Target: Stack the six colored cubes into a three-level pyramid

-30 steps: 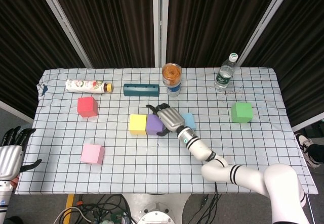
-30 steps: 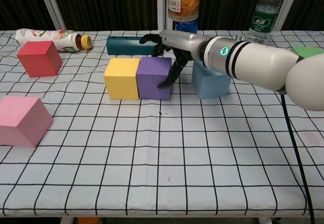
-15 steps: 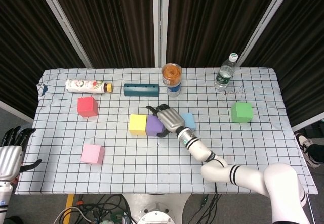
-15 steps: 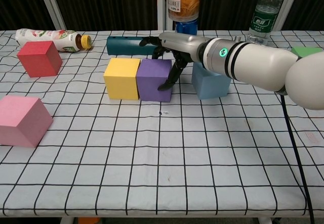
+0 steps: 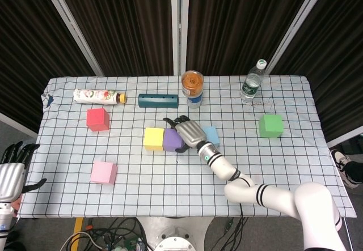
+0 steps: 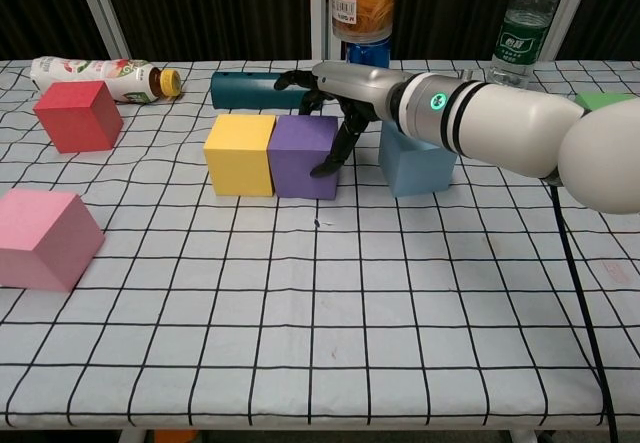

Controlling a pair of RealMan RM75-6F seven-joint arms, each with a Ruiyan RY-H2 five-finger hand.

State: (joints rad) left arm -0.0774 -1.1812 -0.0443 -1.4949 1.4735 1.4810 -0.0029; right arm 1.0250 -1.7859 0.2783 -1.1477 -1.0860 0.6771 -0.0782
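Right robot hand (image 6: 335,98): wrapped over the purple cube (image 6: 304,153), fingers (image 6: 300,76) curled behind its far edge and thumb (image 6: 330,158) pressed against its front face near the right edge; the cube rests on the surface (image 6: 320,303). In the head view the same hand (image 5: 187,132) covers the cube's right part (image 5: 170,139).

Change from one second earlier: the purple cube and the yellow cube (image 6: 239,153) touching its left face have shifted slightly left together; the grip on the purple cube is unchanged.

Cube positions relative to the right robot hand:
- Light blue cube (image 6: 416,160): just right of the thumb, apart from the purple cube
- Green cube (image 5: 270,125): well to the right
- Red cube (image 6: 71,115): far left, toward the back
- Pink cube (image 6: 45,238): far left, toward the front

All six cubes sit directly on the surface; none is stacked.

Behind the hand: dark teal block (image 6: 250,89), orange-filled jar (image 6: 362,8). A lying bottle (image 6: 105,74) is back left, a water bottle (image 6: 520,28) back right.

Left robot hand (image 5: 12,169): off the surface at the lower left, fingers spread, holding nothing
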